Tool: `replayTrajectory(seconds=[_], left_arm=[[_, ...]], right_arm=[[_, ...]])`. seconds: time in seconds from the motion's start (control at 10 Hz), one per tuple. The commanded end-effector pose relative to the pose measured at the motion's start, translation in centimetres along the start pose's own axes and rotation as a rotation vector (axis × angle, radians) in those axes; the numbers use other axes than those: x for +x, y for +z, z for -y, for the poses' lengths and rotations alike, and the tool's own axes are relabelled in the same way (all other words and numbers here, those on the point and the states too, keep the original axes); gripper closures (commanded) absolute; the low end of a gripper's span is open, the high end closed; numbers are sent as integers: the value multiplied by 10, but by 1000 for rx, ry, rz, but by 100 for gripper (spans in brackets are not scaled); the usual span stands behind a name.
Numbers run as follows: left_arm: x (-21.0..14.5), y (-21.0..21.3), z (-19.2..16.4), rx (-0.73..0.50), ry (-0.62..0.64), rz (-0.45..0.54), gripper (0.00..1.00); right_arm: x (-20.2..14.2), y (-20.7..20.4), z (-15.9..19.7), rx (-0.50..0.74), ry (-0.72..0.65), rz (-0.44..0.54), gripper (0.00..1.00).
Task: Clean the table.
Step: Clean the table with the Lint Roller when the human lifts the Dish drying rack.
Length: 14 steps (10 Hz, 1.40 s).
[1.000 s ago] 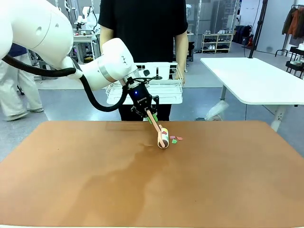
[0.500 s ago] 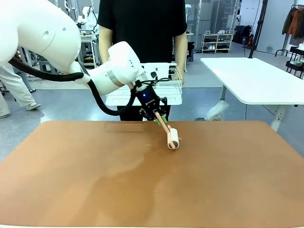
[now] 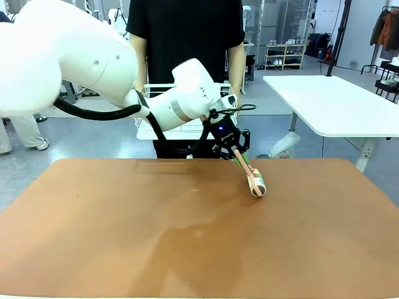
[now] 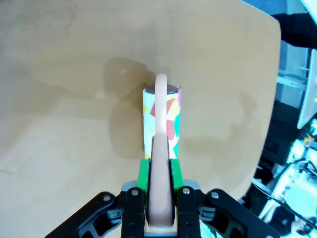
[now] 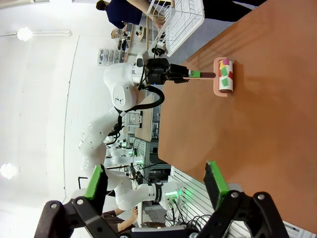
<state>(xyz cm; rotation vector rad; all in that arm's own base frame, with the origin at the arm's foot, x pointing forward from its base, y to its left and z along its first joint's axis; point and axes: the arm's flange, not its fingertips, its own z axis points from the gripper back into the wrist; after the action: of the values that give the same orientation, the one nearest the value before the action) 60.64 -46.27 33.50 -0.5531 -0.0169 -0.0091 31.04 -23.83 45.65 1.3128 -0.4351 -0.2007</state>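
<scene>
Left gripper [image 3: 237,153] is clamped on the peach plastic handle of a lint roller [image 3: 257,184]. The left wrist view shows both green pads of the left gripper [image 4: 160,169] flat against the handle sides. The roller drum sits just ahead of and below the fingertips, touching the reddish-brown matte table [image 3: 187,243] near its far edge. The drum [image 4: 162,119] is plastered with coloured paper scraps in red, yellow, green and pink.

Right gripper [image 5: 156,181] has its jaws wide apart and nothing between them. It hangs off to the side, well apart from the roller [image 5: 224,77].

The step looks like a rolling pass across the tabletop. To do it well, press the drum flat so its full width touches, keep the handle at a low tilt, and overlap the strokes. The drum looks nearly full, so pickup may weaken.

Counts:
- one roller
- one terracotta table
- two grippers
- one white wire rack [image 3: 147,124] beyond the left gripper
- one person in a black top [image 3: 187,37] behind the rack
- one white-topped table [image 3: 324,99] farther off
- scraps on the drum are several, exact number unclear
- no loose scraps can be made out near the roller
</scene>
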Motion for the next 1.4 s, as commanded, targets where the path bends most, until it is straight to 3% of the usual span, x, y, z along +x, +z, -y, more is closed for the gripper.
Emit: replayTrajectory(seconds=[0.0,0.4,0.8,0.9,1.1,1.3], left_arm=[[-5,-48,-7,109,26,-23,79],[-13,-33,15,63,13,-22,79],[-52,110,103,120,-129,54,79],[-58,135,108,160,-127,43,79],[-56,145,95,188,-82,-12,79],[-72,163,79,267,-150,-19,79]], right_arm=[[-1,0,-4,13,3,3,0],[-1,0,-4,13,3,3,0],[-1,0,-4,13,3,3,0],[-1,0,-4,13,3,3,0],[-1,0,-4,13,3,3,0],[-1,0,-4,13,3,3,0]])
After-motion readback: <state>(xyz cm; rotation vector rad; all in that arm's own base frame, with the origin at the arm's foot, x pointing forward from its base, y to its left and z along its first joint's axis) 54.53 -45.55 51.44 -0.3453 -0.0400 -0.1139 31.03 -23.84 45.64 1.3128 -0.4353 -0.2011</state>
